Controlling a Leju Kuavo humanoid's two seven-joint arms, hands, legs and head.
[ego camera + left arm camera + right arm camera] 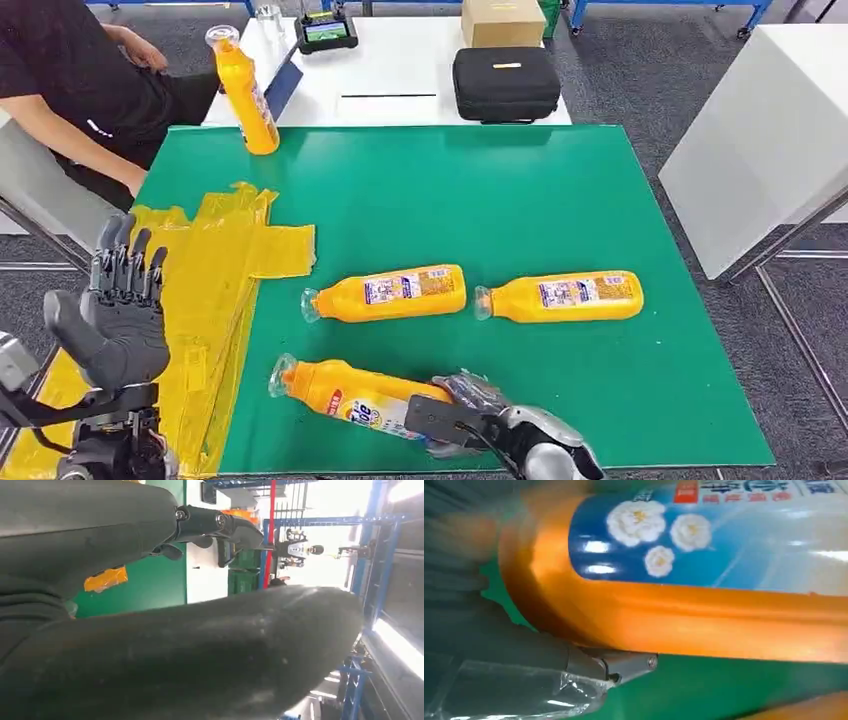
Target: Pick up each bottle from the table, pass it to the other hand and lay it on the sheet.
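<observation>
Three orange-yellow bottles lie on the green mat (560, 200). The nearest bottle (345, 392) lies by the front edge with its cap pointing left. My right hand (490, 420) wraps around its base end. In the right wrist view the thumb (524, 650) presses under this bottle (704, 595), just above the mat. The other two bottles (395, 292) (565, 296) lie side by side mid-table. My left hand (120, 310) is raised, fingers spread and holding nothing, beside the crumpled yellow sheet (220, 260) on the mat's left side. The left hand (175, 650) looms large and dark in its own wrist view.
A fourth bottle (248, 95) stands upright at the mat's far left corner. A person (70, 80) sits beside it. Behind the mat on a white table are a black case (505, 82), a cardboard box (502, 20) and a small device (326, 32). A white table (760, 130) stands to the right.
</observation>
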